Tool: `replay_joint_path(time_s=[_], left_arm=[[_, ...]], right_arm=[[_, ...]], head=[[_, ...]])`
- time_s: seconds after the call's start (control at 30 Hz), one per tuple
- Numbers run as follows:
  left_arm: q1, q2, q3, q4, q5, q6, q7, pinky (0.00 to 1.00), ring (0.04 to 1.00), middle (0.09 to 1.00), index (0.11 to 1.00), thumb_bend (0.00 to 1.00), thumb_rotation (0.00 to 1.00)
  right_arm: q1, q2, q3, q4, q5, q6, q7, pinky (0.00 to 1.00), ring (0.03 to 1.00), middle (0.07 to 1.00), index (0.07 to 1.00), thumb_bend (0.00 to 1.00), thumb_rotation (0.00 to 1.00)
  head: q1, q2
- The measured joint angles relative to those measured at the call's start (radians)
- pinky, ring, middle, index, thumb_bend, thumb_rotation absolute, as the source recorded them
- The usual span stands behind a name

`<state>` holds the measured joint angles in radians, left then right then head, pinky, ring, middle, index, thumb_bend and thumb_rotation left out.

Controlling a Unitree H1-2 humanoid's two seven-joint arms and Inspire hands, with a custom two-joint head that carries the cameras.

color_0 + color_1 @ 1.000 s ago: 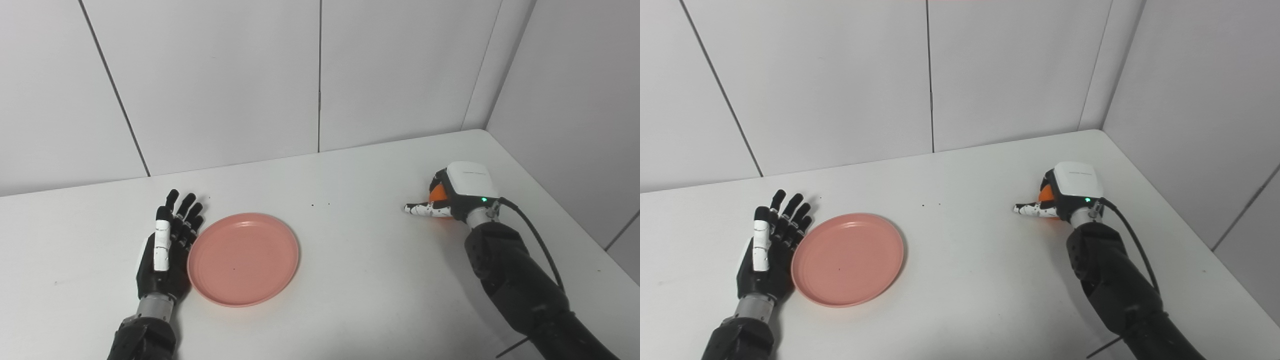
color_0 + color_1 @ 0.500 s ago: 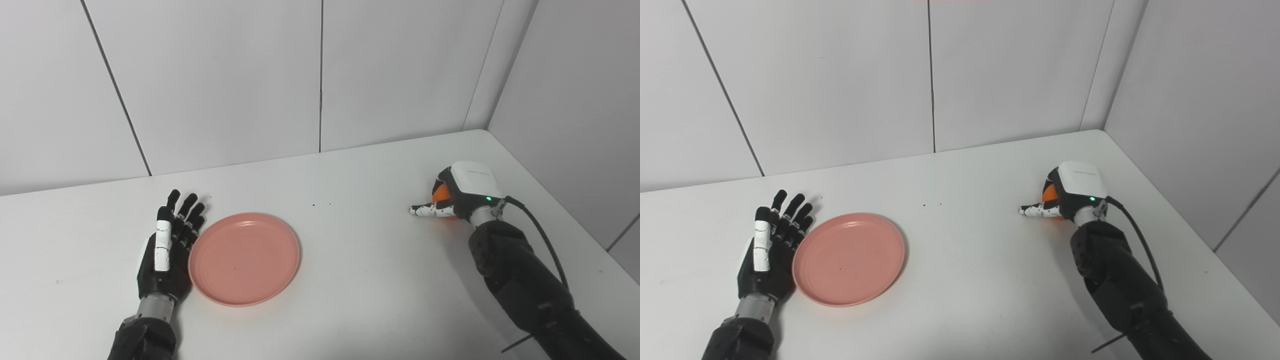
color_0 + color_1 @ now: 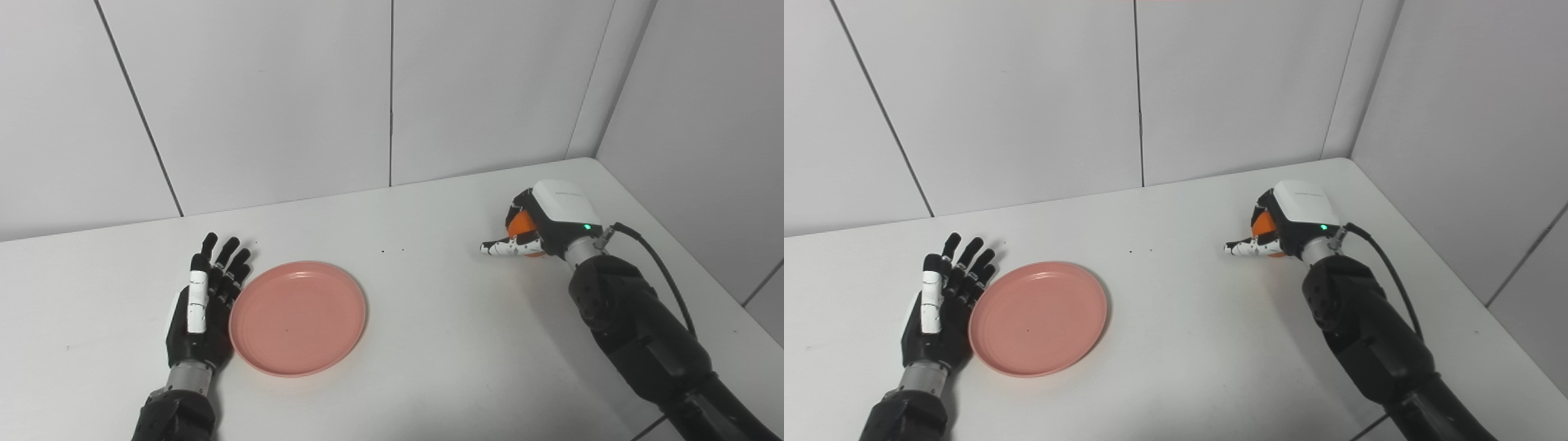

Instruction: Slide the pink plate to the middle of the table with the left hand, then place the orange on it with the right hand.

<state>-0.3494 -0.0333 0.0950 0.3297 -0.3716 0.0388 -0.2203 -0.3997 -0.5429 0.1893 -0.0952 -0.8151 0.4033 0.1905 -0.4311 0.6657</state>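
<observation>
The pink plate [image 3: 298, 316] lies flat on the white table, left of the middle. My left hand [image 3: 205, 303] is open, fingers straight, edge-on against the plate's left rim. My right hand [image 3: 545, 225] is at the right back of the table, shut on the orange [image 3: 522, 224], which shows between the fingers and palm, held a little above the table. The thumb sticks out to the left. The plate also shows in the right eye view [image 3: 1038, 318], as does the right hand [image 3: 1289, 226].
The white table [image 3: 441, 318] stands in a corner. Grey panel walls run along its back and right edges. A black cable [image 3: 658, 269] hangs from my right wrist. Two small dark specks lie near the table's middle back.
My right hand has lifted with the orange and moved a little left and up. The left hand and the plate have not moved.
</observation>
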Motion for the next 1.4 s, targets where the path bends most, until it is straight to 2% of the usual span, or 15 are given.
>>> replay_joint_path(time_s=[0.1,0.3,0.37,0.5,0.53,0.63,0.73,0.87,1.03,1.17,1.23,1.3,1.33,1.37,1.4], left_arm=[[0.000,-0.007,0.000,-0.002,0.001,0.000,0.009,0.95,0.907,0.935,1.000,0.82,0.75],[0.000,-0.021,-0.002,-0.004,0.002,-0.001,0.018,0.94,0.905,0.930,1.000,0.82,0.74],[0.000,-0.026,-0.001,-0.006,0.002,-0.001,0.023,0.94,0.902,0.925,1.000,0.86,0.70],[0.003,-0.043,-0.003,-0.009,0.005,-0.004,0.039,0.91,0.894,0.913,1.000,0.86,0.73],[0.006,-0.048,-0.008,-0.011,0.018,-0.008,0.041,0.90,0.892,0.910,1.000,0.86,0.73],[0.013,-0.065,-0.017,-0.013,0.024,-0.012,0.044,0.95,0.913,0.922,1.000,0.88,0.72],[0.018,-0.074,-0.025,-0.013,0.028,-0.015,0.044,0.93,0.904,0.917,1.000,0.89,0.73],[0.019,-0.088,-0.027,-0.012,0.045,-0.021,0.048,0.94,0.902,0.909,1.000,0.92,0.73],[0.017,-0.097,-0.025,-0.006,0.046,-0.028,0.056,0.95,0.901,0.913,1.000,0.93,0.71],[0.017,-0.099,-0.026,-0.006,0.049,-0.029,0.059,0.94,0.892,0.915,1.000,0.92,0.72],[0.017,-0.099,-0.027,-0.006,0.055,-0.030,0.059,0.95,0.896,0.915,1.000,0.92,0.73],[0.017,-0.099,-0.027,-0.006,0.057,-0.030,0.059,0.94,0.891,0.911,1.000,0.92,0.73],[0.017,-0.099,-0.027,-0.006,0.058,-0.030,0.059,0.94,0.891,0.911,1.000,0.92,0.73],[0.017,-0.099,-0.026,-0.006,0.058,-0.030,0.059,0.94,0.889,0.910,1.000,0.93,0.73],[0.017,-0.099,-0.026,-0.006,0.058,-0.030,0.059,0.93,0.890,0.908,1.000,0.93,0.72]], right_arm=[[-0.037,0.028,0.009,-0.070,-0.019,0.002,0.034,0.14,0.188,0.254,0.318,0.56,0.49],[-0.099,0.088,0.030,-0.171,-0.087,0.014,0.115,0.13,0.175,0.245,0.312,0.55,0.43],[-0.104,0.099,0.033,-0.179,-0.095,0.013,0.127,0.13,0.177,0.240,0.299,0.55,0.40],[-0.112,0.117,0.040,-0.182,-0.096,0.004,0.131,0.14,0.182,0.249,0.313,0.55,0.39],[-0.114,0.119,0.042,-0.182,-0.096,-0.004,0.131,0.13,0.182,0.249,0.314,0.55,0.39],[-0.123,0.134,0.049,-0.182,-0.097,-0.013,0.135,0.16,0.219,0.296,0.354,0.55,0.41],[-0.137,0.160,0.051,-0.186,-0.089,-0.014,0.150,0.18,0.239,0.312,0.362,0.54,0.40],[-0.156,0.184,0.069,-0.188,-0.075,-0.030,0.149,0.12,0.164,0.232,0.301,0.54,0.35],[-0.175,0.221,0.107,-0.186,-0.080,-0.049,0.150,0.13,0.187,0.265,0.380,0.54,0.43],[-0.184,0.255,0.128,-0.160,-0.066,-0.080,0.144,0.13,0.184,0.248,0.309,0.56,0.38],[-0.184,0.273,0.139,-0.147,-0.069,-0.087,0.142,0.19,0.210,0.270,0.345,0.57,0.40],[-0.185,0.287,0.157,-0.137,-0.088,-0.089,0.143,0.40,0.282,0.329,0.426,0.58,0.45],[-0.187,0.293,0.165,-0.131,-0.103,-0.089,0.144,0.41,0.287,0.333,0.431,0.58,0.46],[-0.188,0.296,0.172,-0.126,-0.113,-0.089,0.147,0.40,0.303,0.346,0.439,0.58,0.47],[-0.189,0.298,0.177,-0.125,-0.118,-0.089,0.150,0.28,0.279,0.339,0.433,0.57,0.47]], head=[[0.006,0.000],[0.035,0.003],[0.107,0.014],[0.140,0.008],[0.179,0.003],[0.233,0.000],[0.252,-0.002],[0.282,-0.009],[0.308,-0.012],[0.318,-0.012],[0.322,-0.014],[0.327,-0.015],[0.327,-0.015],[0.330,-0.017],[0.331,-0.017]])
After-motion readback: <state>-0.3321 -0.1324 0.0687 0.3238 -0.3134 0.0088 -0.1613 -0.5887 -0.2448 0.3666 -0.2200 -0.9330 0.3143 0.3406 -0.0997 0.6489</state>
